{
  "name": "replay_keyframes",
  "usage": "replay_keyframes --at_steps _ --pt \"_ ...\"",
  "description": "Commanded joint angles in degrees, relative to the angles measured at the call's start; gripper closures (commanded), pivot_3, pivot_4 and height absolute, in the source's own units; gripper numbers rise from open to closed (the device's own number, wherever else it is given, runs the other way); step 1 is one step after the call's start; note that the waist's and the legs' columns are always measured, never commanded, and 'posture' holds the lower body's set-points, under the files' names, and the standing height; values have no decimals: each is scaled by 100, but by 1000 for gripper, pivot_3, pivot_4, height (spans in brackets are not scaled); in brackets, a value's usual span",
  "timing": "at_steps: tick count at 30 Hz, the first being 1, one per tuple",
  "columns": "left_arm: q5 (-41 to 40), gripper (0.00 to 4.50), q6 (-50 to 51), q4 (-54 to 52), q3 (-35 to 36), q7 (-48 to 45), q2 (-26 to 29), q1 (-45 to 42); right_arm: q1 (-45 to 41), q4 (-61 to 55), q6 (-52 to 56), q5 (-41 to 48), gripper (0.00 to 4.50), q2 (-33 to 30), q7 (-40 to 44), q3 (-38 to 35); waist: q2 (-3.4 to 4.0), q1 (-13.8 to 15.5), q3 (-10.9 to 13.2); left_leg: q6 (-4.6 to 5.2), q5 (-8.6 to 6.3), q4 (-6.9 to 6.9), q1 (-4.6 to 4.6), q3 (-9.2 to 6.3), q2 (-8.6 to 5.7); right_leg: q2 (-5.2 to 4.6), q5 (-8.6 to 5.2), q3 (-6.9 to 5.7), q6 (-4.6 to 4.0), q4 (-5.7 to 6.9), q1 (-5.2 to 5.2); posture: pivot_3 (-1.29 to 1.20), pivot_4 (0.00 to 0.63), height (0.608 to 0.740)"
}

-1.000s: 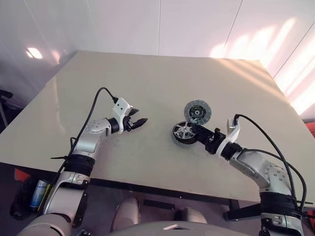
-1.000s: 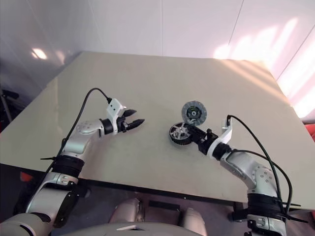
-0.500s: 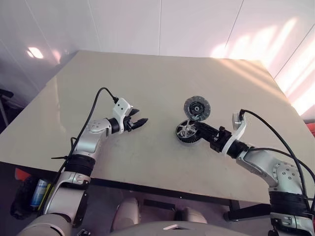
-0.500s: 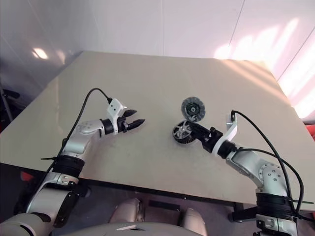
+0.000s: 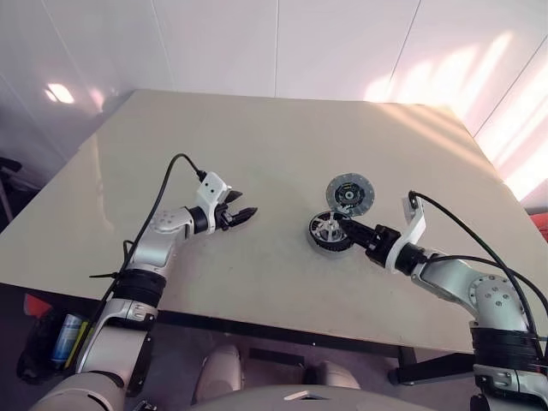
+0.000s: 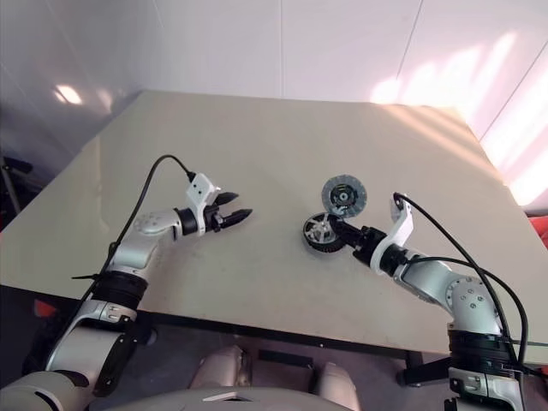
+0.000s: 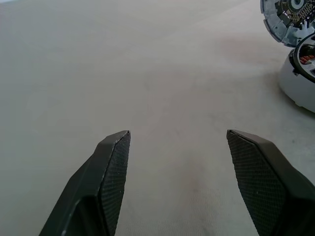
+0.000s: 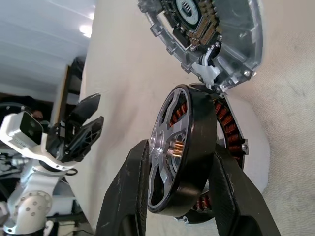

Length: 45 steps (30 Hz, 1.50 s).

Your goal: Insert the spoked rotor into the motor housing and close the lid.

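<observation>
The motor housing sits on the beige table, and it is the anchor here. Right hand is clamped on the spoked rotor, one black finger on each face, the silver spokes and hub showing on one side. The rotor is held face up, tipped over the housing's mouth; its lower rim is down among the copper windings, not seated flat. Just beyond the housing, touching its far rim, the lid is raised and tilted with its darker ringed inner face showing. Well off to the housing's left, the left hand hovers over bare table with its fingers spread wide and nothing between them.
</observation>
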Motion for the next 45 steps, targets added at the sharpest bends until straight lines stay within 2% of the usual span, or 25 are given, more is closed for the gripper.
replay_keyframes --at_steps 1,5,16,25,32,35,38,41,42,45 --pt "-7 1163 -163 79 35 -10 -5 -190 -108 -211 81 -599 2501 -271 148 72 0 1 0 0 0 0 4 0 0 0 0 0 0 0 4 0 0 740" --pt "14 1163 -267 303 38 -26 -29 -285 -154 -309 89 -1156 2501 -443 382 143 -1 14 0 0 0 0 19 -1 1 0 -1 0 1 -4 25 0 0 740" --pt "-6 1163 -375 173 36 -75 1 -61 -321 -442 57 -1302 2501 -224 613 -221 0 8 0 4 -3 -1 20 -1 1 0 0 -1 -1 -8 27 0 0 740" --pt "22 1163 -497 433 42 -71 -40 -154 -475 -1103 -32 -1602 2501 -228 919 -185 0 6 0 4 -3 -2 21 -1 2 1 -1 -1 -1 -7 26 0 0 740" --pt "38 1163 -601 614 40 -55 -75 -218 -439 -1498 -843 -2932 2501 -460 1656 215 0 5 0 4 -2 -3 19 -1 2 0 -1 -1 -1 -7 24 0 0 740" --pt "39 1163 -614 663 46 -34 -103 -255 -351 -1505 -1387 -4076 2501 -794 2037 842 0 5 1 4 -2 -4 19 -1 2 1 -1 -1 0 -8 24 0 0 740" --pt "34 1163 -609 679 53 -10 -131 -284 -342 -1305 -1661 -4741 3131 -882 2232 1189 -1 1 1 4 -2 -4 19 -1 3 1 -1 -1 0 -9 25 0 0 740" --pt "21 1163 -576 598 62 12 -144 -253 -282 -1213 -1814 -5230 4216 -955 2489 1458 -1 0 1 6 -4 -4 19 -1 2 1 -1 -1 0 -9 25 0 0 740" --pt "13 1163 -557 554 67 20 -144 -235 -279 -1205 -1842 -5300 4417 -945 2570 1477 -1 -1 1 7 -4 -4 19 -1 2 1 -1 -1 -1 -9 24 0 0 740" --pt "-9 1163 -490 380 64 44 -139 -145 -351 -1194 -1860 -5475 4463 -905 2780 1475 -1 -4 1 9 -5 -4 19 -1 2 1 -1 0 -1 -9 23 0 0 740"
